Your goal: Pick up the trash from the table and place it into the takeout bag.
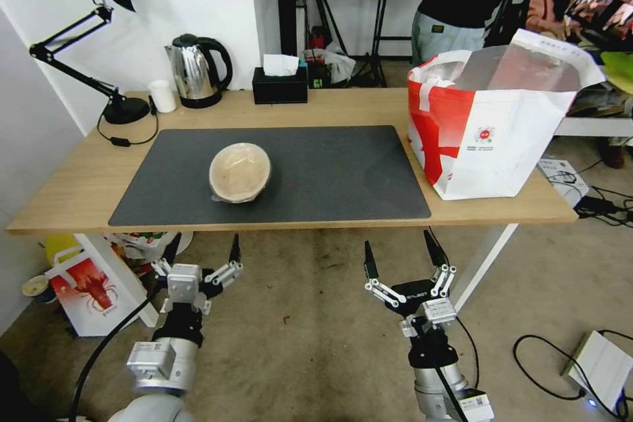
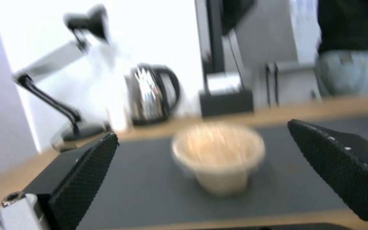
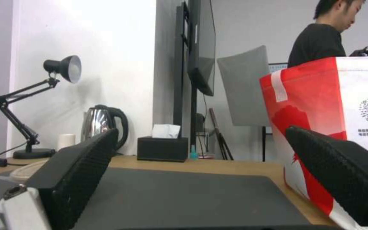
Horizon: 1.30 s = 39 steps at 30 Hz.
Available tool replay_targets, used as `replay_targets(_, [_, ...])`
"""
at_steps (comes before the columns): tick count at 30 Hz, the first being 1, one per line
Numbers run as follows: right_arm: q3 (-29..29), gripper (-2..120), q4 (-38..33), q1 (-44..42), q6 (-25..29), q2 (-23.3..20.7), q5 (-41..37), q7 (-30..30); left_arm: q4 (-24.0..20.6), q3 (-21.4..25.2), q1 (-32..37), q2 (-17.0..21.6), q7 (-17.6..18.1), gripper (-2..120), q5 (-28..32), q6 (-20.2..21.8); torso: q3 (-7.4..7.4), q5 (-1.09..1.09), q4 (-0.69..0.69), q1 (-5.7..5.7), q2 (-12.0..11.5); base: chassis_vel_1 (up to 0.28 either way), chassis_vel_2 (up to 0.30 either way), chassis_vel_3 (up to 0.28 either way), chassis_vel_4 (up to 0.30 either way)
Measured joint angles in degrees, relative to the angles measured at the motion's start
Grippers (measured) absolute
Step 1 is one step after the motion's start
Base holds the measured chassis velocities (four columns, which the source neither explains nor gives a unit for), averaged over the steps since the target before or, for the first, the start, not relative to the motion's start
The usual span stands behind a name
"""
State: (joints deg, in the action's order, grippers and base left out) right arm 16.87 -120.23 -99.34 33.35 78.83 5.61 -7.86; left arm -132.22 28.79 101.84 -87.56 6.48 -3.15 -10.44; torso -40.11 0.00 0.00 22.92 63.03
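- Two grippers hover in front of the near edge of the long light-wood table [image 1: 475, 208], higher than its top, both spread wide and holding nothing.
- Left gripper [image 1: 203, 249] points at the round beige bowl [image 1: 240, 172], which stands upright on the large dark grey rectangular mat [image 1: 330, 171] just beyond its fingertips [image 2: 86, 172].
- Right gripper [image 1: 401, 254] sits higher than the table edge; the boxy white takeout bag with a red side panel [image 1: 491, 138] stands ahead to its right, open at the top.
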Motion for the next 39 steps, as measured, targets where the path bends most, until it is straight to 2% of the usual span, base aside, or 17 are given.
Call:
replay_targets(1, [0.0,100,0.0,0.0,0.0,0.0,0.0,0.0,-0.11,-0.53,-0.25,-0.31,1.31,100,-0.63,-1.99,0.0,0.0,0.0,0.0,0.0,0.0,0.0,0.0,0.0])
replay_targets(2, [0.0,100,0.0,0.0,0.0,0.0,0.0,0.0,-0.11,-0.53,-0.25,-0.31,1.31,100,-0.63,-1.99,0.0,0.0,0.0,0.0,0.0,0.0,0.0,0.0,0.0])
replay_targets(6, [0.0,100,0.0,0.0,0.0,0.0,0.0,0.0,-0.51,-2.62,-1.23,-1.56,6.26,100,-3.06,-9.9,0.0,0.0,0.0,0.0,0.0,0.0,0.0,0.0,0.0])
replay_targets(7, [0.0,100,0.0,0.0,0.0,0.0,0.0,0.0,-0.51,-2.62,-1.23,-1.56,6.26,100,-3.06,-9.9,0.0,0.0,0.0,0.0,0.0,0.0,0.0,0.0,0.0])
replay_targets(11, [0.0,100,0.0,0.0,0.0,0.0,0.0,0.0,-0.9,-4.59,-2.14,-2.74,10.94,100,-5.37,-17.34,0.0,0.0,0.0,0.0,0.0,0.0,0.0,0.0,0.0])
replay_targets(12, [0.0,100,0.0,0.0,0.0,0.0,0.0,0.0,-0.9,-4.59,-2.14,-2.74,10.94,100,-5.37,-17.34,0.0,0.0,0.0,0.0,0.0,0.0,0.0,0.0,0.0])
replay_targets(16, [0.01,100,0.0,0.0,0.0,0.0,-0.01,0.0,-1.28,-6.47,-2.99,-3.84,15.32,100,-7.52,-24.3,0.0,0.0,0.0,0.0,0.0,0.0,0.0,0.0,0.0])
replay_targets(19, [0.0,100,0.0,0.0,0.0,0.0,-0.01,0.0,-1.29,-6.63,-3.06,-3.93,15.74,100,-7.72,-24.93,0.0,0.0,0.0,0.0,0.0,0.0,0.0,0.0,0.0])
replay_targets(27, [0.0,100,0.0,0.0,0.0,0.0,-0.01,-0.01,-1.84,-6.67,-3.05,-3.54,16.46,100,-7.03,-24.57,0.0,-0.03,0.0,0.0,0.0,0.0,0.0,0.0,0.0])
replay_targets(29, [0.0,100,0.0,0.0,0.0,0.0,-0.01,0.0,-3.32,-6.29,-2.81,-1.97,17.16,100,-4.08,-21.53,0.0,0.0,0.0,0.0,0.0,0.0,0.0,0.0,0.0])
replay_targets(30, [0.0,100,0.0,0.0,0.0,0.0,-0.01,0.0,-3.32,-6.29,-2.81,-1.97,17.16,100,-4.08,-21.53,0.0,0.0,0.0,0.0,0.0,0.0,0.0,0.0,0.0])
replay_targets(33, [0.0,100,0.0,0.0,0.0,0.0,-0.01,0.0,-5.91,-5.44,-2.3,0.94,18.37,100,1.36,-15.67,0.0,-0.01,0.01,0.0,0.0,0.0,0.0,0.0,0.0])
replay_targets(34, [0.0,100,0.0,0.0,0.0,0.0,-0.01,0.0,-5.91,-5.44,-2.3,0.94,18.37,100,1.36,-15.67,0.0,-0.01,0.01,0.0,0.0,0.0,0.0,0.0,0.0])
replay_targets(37, [0.0,100,0.0,0.0,0.0,0.0,-0.01,0.0,-8.83,-4.51,-1.75,4.17,19.66,100,7.48,-9.08,0.0,-0.01,0.0,0.0,0.0,0.0,0.0,0.0,0.0])
replay_targets(38, [0.0,100,0.0,0.0,0.0,0.0,-0.01,0.0,-8.83,-4.51,-1.75,4.17,19.66,100,7.48,-9.08,0.0,-0.01,0.0,0.0,0.0,0.0,0.0,0.0,0.0])
replay_targets(39, [0.02,100,0.0,0.0,0.0,-0.01,-0.01,-0.01,-10.02,-4.13,-1.53,5.7,20.23,100,9.85,-6.56,0.0,0.01,0.0,0.0,0.0,0.0,0.0,0.0,0.0])
